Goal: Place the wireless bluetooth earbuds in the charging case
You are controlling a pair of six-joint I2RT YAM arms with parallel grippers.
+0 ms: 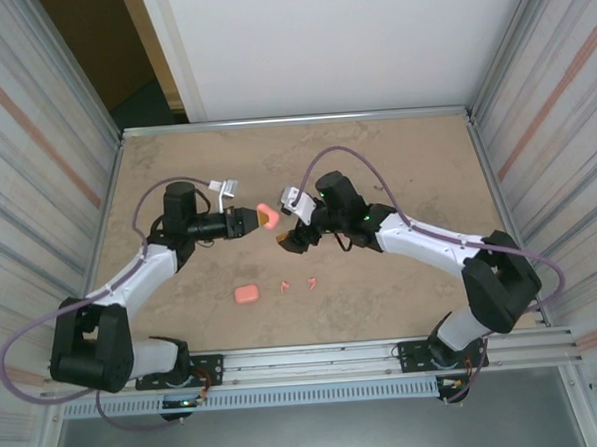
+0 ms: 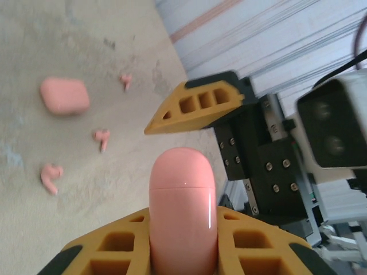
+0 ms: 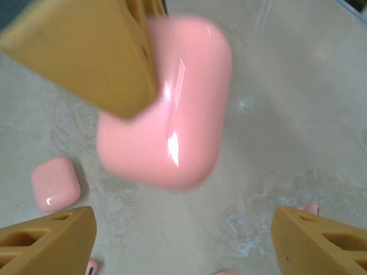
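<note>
Open table (image 1: 406, 168) runs to walled edges beyond the second case (image 1: 246, 294). Past it the left gripper (image 1: 254, 220) clamps the charging case (image 1: 268, 217). The right gripper (image 1: 282, 240) gapes empty alongside, with the earbuds (image 1: 284, 283) near the second case.

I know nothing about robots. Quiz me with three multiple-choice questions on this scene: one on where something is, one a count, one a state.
1. Where is the loose pink case?
A) on the table
B) on a shelf
C) on the floor

2. How many pink cases are there?
A) one
B) two
C) four

3. The right fingers are:
A) clamped on a case
B) spread apart, gripping nothing
C) pressed shut together

Answers:
1 A: it lies flat on the tabletop, near the arm bases.
2 B: that one, plus the held case between the left fingers.
3 B: they stand wide apart in the right wrist view.
</note>
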